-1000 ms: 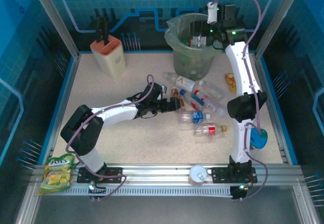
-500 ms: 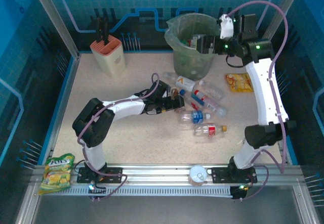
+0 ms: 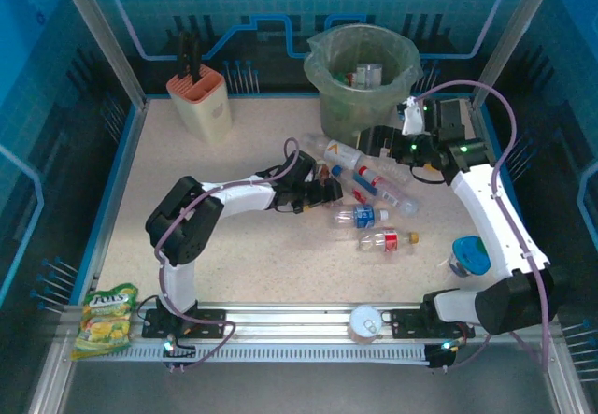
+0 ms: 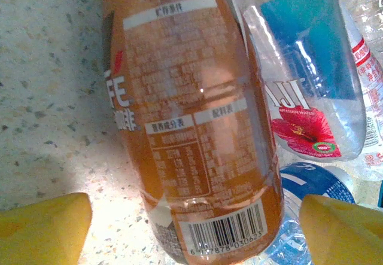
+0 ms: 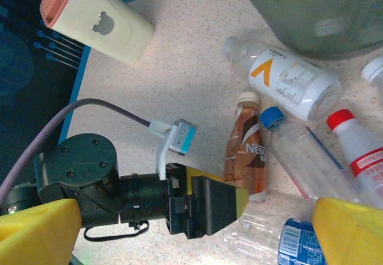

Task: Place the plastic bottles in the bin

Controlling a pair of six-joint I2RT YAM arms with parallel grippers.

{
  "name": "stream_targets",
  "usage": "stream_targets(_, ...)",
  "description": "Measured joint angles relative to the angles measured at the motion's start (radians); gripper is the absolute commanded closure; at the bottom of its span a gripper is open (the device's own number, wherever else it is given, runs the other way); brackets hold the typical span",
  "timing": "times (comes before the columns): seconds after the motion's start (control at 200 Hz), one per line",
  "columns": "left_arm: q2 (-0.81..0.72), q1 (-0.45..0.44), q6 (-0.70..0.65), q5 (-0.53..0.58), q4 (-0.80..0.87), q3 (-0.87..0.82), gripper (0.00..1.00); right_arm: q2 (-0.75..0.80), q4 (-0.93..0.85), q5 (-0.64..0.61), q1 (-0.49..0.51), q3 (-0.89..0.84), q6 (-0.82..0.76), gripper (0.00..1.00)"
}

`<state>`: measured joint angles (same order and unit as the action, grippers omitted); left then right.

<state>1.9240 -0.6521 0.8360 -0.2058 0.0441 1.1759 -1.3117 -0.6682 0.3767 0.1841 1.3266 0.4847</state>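
now | left tool (image 4: 192, 228) spread astride amber bottle (image 4: 191, 109) | clear bottles (image 4: 305, 79) touching it | right tool (image 5: 194, 230) spread, empty

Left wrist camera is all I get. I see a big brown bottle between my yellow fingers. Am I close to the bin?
Observer: Not really. The bin stands at the far edge of the table, past the loose bottles. Your left gripper is down at the brown bottle, which lies flat with its cap towards the bin.
Operator: Where's my other arm?
Observer: The right gripper is near the foot of the bin, above that pile. It is open and holds nothing.
Operator: Is anything in the bin?
Observer: Looks like it. Some bottles show inside the bag through the open top.
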Motion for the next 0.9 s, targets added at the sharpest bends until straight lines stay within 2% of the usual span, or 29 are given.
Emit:
stream_targets(0.255, 0.011, -0.003, 0.012, 0.000, -0.008, 0.000, 0.34, -0.031, 0.043, -0.008, 0.081, -0.020, 0.040, 0.00)
stream_targets(0.565, -0.001, -0.002, 0.012, 0.009, -0.042, -0.025, 0.46, -0.131, -0.045, -0.105, 0.133, 0.005, -0.002, 0.00)
stream_targets(0.66, -0.028, 0.005, 0.011, 0.015, -0.049, -0.053, 0.49, -0.136, -0.065, -0.175, 0.148, 0.010, -0.001, 0.00)
stream_targets(0.79, -0.065, 0.026, 0.008, 0.020, -0.049, -0.084, 0.53, -0.200, -0.155, -0.352, 0.208, 0.092, 0.027, 0.00)
stream_targets(0.901, -0.085, 0.043, 0.001, 0.030, -0.050, -0.093, 0.55, -0.269, -0.213, -0.400, 0.246, 0.174, 0.009, 0.00)
